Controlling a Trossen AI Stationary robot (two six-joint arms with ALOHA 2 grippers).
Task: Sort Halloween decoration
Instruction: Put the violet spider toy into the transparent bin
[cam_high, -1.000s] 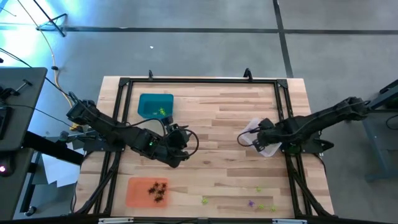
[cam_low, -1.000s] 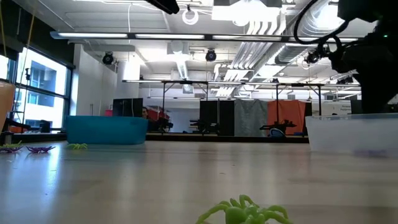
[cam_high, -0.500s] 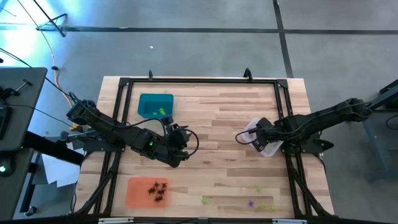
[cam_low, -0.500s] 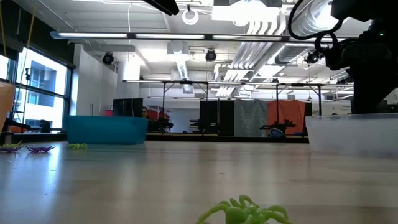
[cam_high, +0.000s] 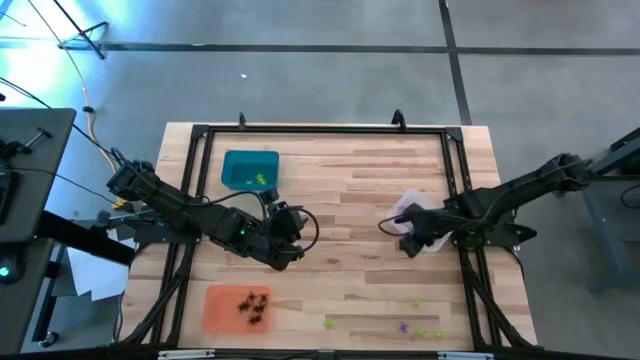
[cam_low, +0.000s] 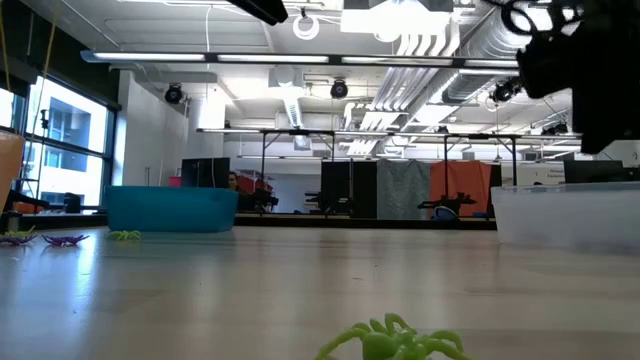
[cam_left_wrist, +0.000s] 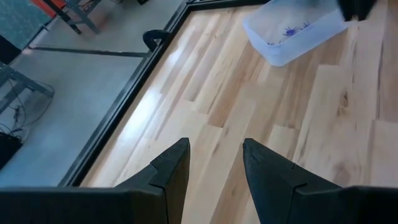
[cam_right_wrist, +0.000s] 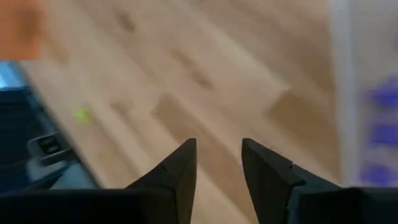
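Your left gripper (cam_high: 292, 240) sits mid-table, jaws apart, holding nothing. Black spiders (cam_high: 252, 306) fill the orange tray (cam_high: 215, 307); loose green and purple ones (cam_high: 420, 328) lie along the near edge. Your right gripper (cam_high: 409, 243), jaws apart and empty, hangs by the clear tray (cam_left_wrist: 292, 36).

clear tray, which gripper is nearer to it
Right. The right gripper is open, at the clear tray's near edge, beside it. The left gripper, also open, is far across the table near its middle.
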